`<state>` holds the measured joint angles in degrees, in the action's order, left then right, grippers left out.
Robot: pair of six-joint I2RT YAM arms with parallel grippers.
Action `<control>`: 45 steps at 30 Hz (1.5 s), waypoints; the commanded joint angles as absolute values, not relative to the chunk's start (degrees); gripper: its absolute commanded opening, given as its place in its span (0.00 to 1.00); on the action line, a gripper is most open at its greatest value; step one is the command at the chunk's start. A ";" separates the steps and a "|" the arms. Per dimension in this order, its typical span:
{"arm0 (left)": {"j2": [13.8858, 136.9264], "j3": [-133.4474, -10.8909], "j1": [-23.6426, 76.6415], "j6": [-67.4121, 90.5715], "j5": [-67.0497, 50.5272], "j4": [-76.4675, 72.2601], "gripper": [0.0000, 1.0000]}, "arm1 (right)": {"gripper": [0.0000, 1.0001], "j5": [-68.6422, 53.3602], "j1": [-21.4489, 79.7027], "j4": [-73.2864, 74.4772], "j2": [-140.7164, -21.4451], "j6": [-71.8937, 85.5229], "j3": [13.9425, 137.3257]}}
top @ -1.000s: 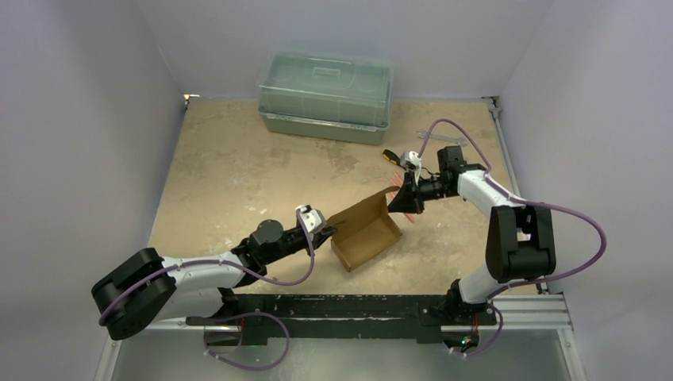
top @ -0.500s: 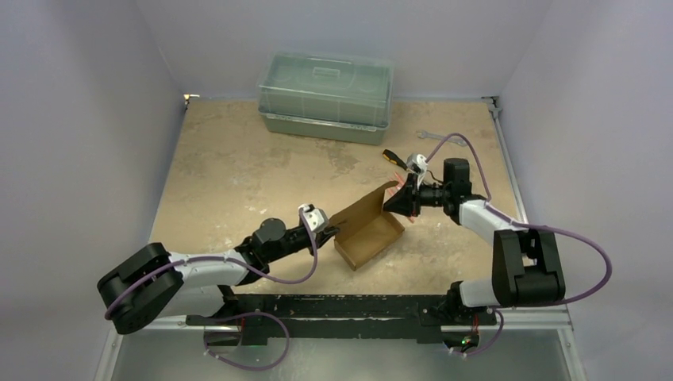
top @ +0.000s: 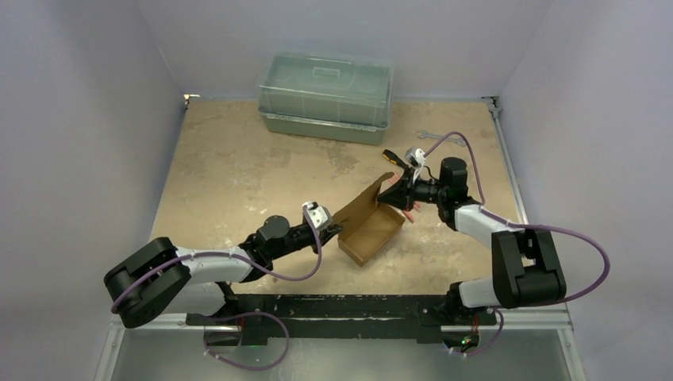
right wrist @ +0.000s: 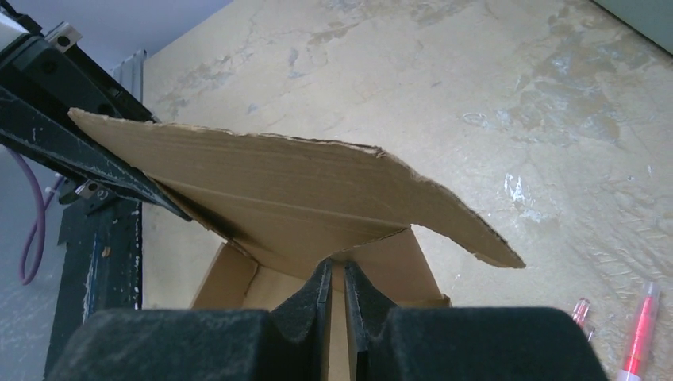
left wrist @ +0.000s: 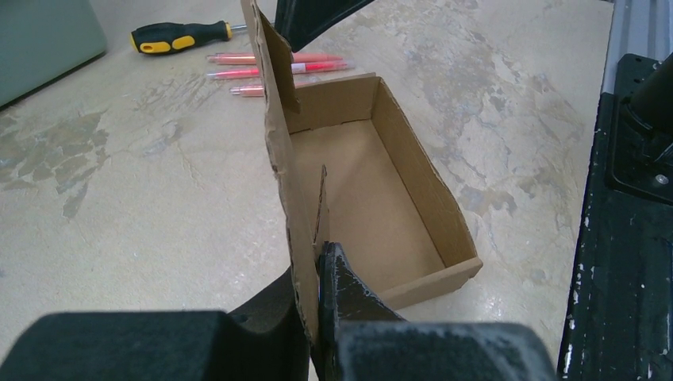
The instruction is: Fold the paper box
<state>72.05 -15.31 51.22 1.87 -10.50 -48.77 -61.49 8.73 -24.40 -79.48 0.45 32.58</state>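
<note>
Paper box (top: pixel 371 232), nr bench's near edge: thin card, prob. light, creases easily. L gripper (left wrist: pixel 319 274) & R gripper (right wrist: pixel 337 278) each pinching a flap edge.

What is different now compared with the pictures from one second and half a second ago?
The right gripper swung a little left and away from the bases, tilting the lid flap of the paper box more upright. The left gripper pushed slightly right, and the box slid with it. Both seem clamped on the cardboard throughout. The plastic container and screwdriver stayed put.
</note>
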 commanded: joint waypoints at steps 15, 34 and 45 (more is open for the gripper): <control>66.61 -19.88 51.13 -3.68 -5.34 -37.54 0.04 | 0.17 -60.93 9.05 20.51 -79.55 -40.08 48.85; 57.13 -27.23 51.10 8.61 -1.46 -20.22 0.57 | 0.17 -57.92 8.88 25.84 -79.98 -47.17 50.00; 50.52 -35.91 51.14 17.34 -0.18 -7.48 0.57 | 0.17 -57.89 7.80 34.24 -81.34 -56.80 51.83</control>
